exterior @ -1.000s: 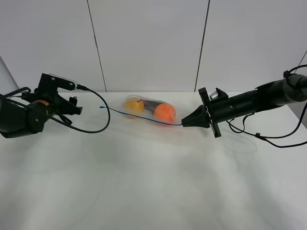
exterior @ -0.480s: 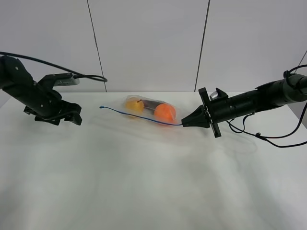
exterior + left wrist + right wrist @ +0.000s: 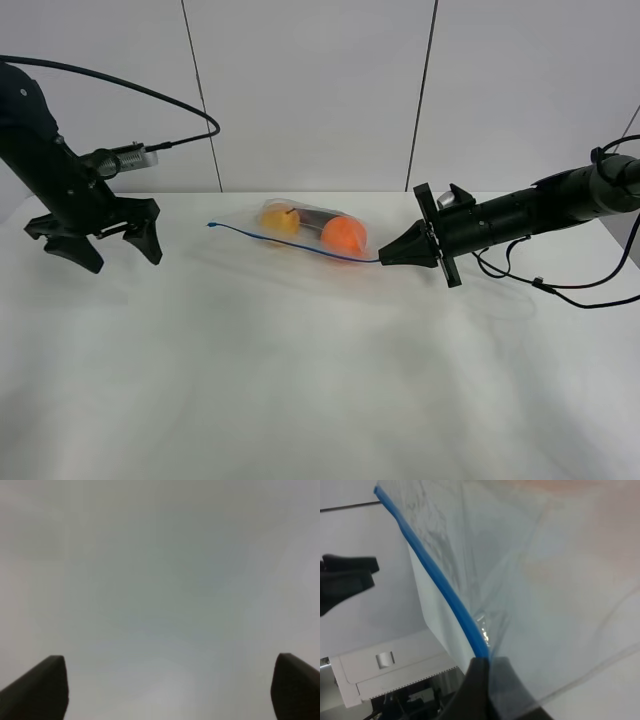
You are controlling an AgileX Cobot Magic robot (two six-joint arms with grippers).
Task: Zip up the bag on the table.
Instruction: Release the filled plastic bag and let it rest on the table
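The clear bag lies at the back middle of the white table, with a yellow fruit and an orange fruit showing through. Its blue zipper strip runs from a free left end to my right gripper, which is shut on the strip's right end; the right wrist view shows the strip entering the shut fingertips. My left gripper is open and empty, pointing down over the table's left side, well left of the bag. The left wrist view shows its fingers apart over bare table.
Black cables trail from the right arm over the table's right side. A cable arcs above the left arm. White wall panels stand behind the table.
My left arm has moved and turned so that its open gripper now points down at the table. The right gripper and the bag have not moved.
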